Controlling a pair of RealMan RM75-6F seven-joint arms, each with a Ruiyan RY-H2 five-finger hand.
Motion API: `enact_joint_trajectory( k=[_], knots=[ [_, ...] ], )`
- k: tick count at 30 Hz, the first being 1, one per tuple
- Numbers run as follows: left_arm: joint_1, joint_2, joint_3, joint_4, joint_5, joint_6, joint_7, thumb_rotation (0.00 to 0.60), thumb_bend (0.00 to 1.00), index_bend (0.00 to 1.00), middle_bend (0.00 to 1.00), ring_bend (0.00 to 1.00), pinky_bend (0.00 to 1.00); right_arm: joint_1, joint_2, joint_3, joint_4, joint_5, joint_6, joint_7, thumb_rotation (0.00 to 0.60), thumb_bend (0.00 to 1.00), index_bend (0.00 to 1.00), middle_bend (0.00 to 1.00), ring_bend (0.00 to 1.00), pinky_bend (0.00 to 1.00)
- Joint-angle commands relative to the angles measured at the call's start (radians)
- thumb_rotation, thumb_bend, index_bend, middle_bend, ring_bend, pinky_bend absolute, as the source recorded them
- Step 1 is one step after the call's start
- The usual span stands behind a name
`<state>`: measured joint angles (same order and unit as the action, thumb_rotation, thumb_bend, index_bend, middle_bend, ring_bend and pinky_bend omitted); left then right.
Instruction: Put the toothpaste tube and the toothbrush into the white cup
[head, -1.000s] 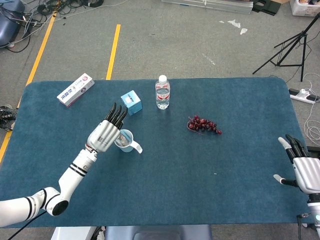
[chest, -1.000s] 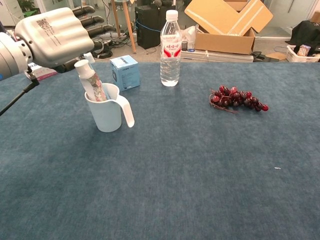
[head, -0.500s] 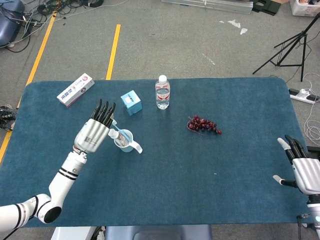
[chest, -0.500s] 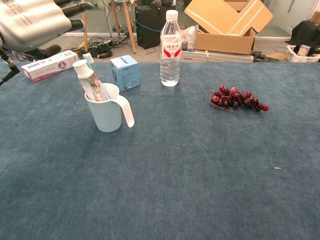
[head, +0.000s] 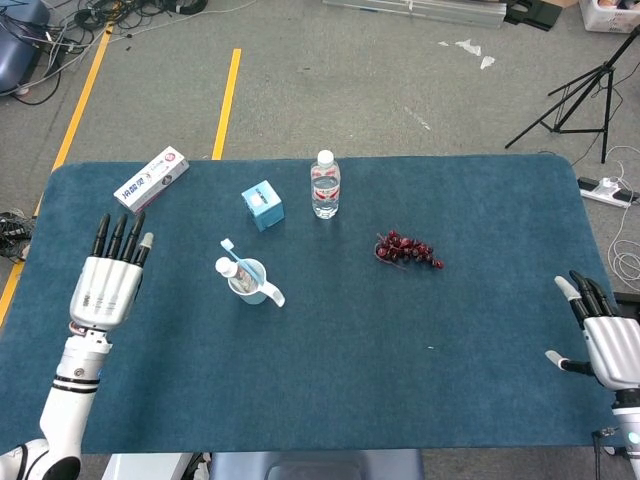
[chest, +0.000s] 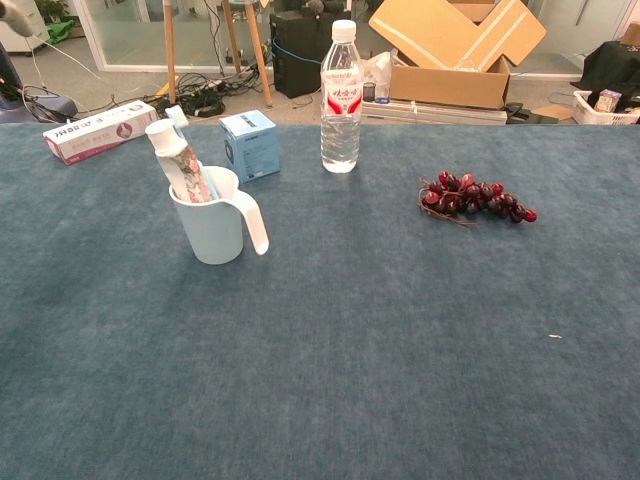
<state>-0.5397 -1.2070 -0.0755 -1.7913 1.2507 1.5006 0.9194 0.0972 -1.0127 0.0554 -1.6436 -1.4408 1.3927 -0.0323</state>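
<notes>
The white cup (head: 251, 283) (chest: 212, 222) stands left of the table's middle, handle toward the front right. The toothpaste tube (chest: 178, 163) (head: 229, 270) leans inside it, white cap up. Behind the tube the toothbrush (head: 230, 248) (chest: 177, 115) also stands in the cup, head up. My left hand (head: 108, 282) hovers open, fingers spread, near the table's left edge, well away from the cup. At the front right edge my right hand (head: 604, 335) is open and empty. Neither hand shows plainly in the chest view.
A toothpaste box (head: 152, 179) lies at the far left. A small blue box (head: 262, 205) and a water bottle (head: 325, 184) stand behind the cup. A bunch of dark grapes (head: 407, 249) lies right of centre on the blue table (head: 400, 380).
My left hand has drawn back from above the cup to the table's left edge and left the chest view. The tube and toothbrush stay in the cup. The right hand is still.
</notes>
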Motion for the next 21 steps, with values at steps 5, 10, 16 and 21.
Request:
enact_joint_trajectory(
  k=[5,10,16,21],
  knots=[
    [0.176,0.067,0.087,0.001,0.043,0.049,-0.334,0.6,0.44,0.22,0.0,0.0,0.04,0.002,-0.011,0.001,-0.002,0.009,-0.004,-0.03,0.6,0.0,0.04,0.03,0.04,0.39],
    [0.25,0.05,0.117,0.082,0.084,0.082,-0.444,0.6,0.44,0.22,0.0,0.0,0.04,0.007,-0.02,0.003,0.0,0.024,-0.016,-0.052,0.6,0.0,0.04,0.03,0.04,0.39],
    [0.299,0.025,0.109,0.134,0.109,0.108,-0.517,0.6,0.44,0.23,0.0,0.0,0.04,0.011,-0.026,0.004,0.004,0.045,-0.034,-0.067,0.6,0.0,0.04,0.03,0.04,0.39],
    [0.309,0.001,0.101,0.185,0.135,0.085,-0.58,0.6,0.44,0.24,0.0,0.0,0.04,0.012,-0.022,0.004,-0.001,0.038,-0.031,-0.069,0.6,0.0,0.04,0.03,0.04,0.39]
  ],
)
